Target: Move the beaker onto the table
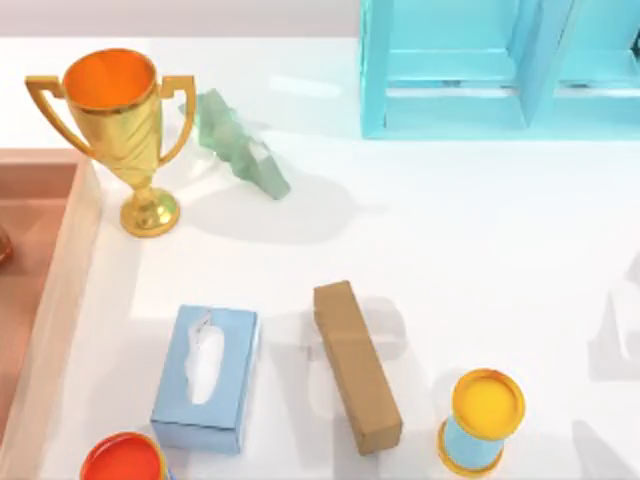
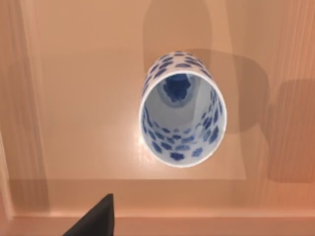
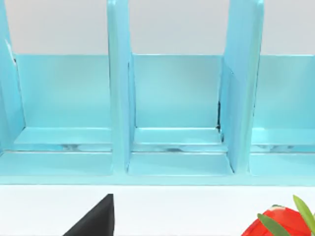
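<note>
The beaker [image 2: 182,110] stands upright on the floor of the wooden tray [image 2: 74,98], seen from above through my left wrist camera. It is a tall, smooth, glazed-looking cup, white with blue blotches inside and out, with a thin round rim and an open mouth. My left pincer [image 2: 93,221] hangs above it, near the tray's raised rim; I cannot tell how wide it stands.

I judge this to be the approach step: nothing is gripped and the beaker has not been lifted. The next move calls for lining up over the rim, lowering, closing on the wall, then lifting it over the tray's edge.

The tray [image 1: 60,300] is warm brown wood grain, at the left edge of the glossy white surface [image 1: 450,250]. On that surface are:
- a shiny gold trophy [image 1: 125,130], far left
- a light-blue tissue box [image 1: 205,380], near
- a long brown cardboard block [image 1: 357,365], near
- a yellow-topped cylinder [image 1: 482,420], near right

Bare room lies between the trophy and the box.

My right pincer [image 3: 93,221] idles facing the light-blue divided rack [image 3: 172,98] at the far right; I cannot tell its width.
</note>
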Controlling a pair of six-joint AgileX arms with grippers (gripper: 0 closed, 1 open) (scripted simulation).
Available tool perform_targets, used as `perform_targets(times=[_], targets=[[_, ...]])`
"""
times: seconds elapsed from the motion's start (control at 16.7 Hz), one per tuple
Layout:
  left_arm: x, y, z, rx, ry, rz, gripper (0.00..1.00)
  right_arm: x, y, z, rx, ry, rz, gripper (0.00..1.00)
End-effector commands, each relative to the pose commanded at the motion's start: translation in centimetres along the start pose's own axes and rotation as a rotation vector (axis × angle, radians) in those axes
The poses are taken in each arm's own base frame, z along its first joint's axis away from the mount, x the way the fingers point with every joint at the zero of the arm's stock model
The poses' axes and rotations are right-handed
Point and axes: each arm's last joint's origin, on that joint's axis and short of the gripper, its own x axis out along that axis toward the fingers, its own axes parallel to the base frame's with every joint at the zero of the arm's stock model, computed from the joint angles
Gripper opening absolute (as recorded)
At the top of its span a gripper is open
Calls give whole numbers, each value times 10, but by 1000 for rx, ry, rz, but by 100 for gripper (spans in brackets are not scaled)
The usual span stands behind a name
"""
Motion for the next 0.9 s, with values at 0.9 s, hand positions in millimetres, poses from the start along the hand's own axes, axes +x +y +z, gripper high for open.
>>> perform_targets(times=[0.9], targets=[[100, 0, 0, 0, 0, 0, 100, 0, 0, 0, 0, 0, 0, 100]])
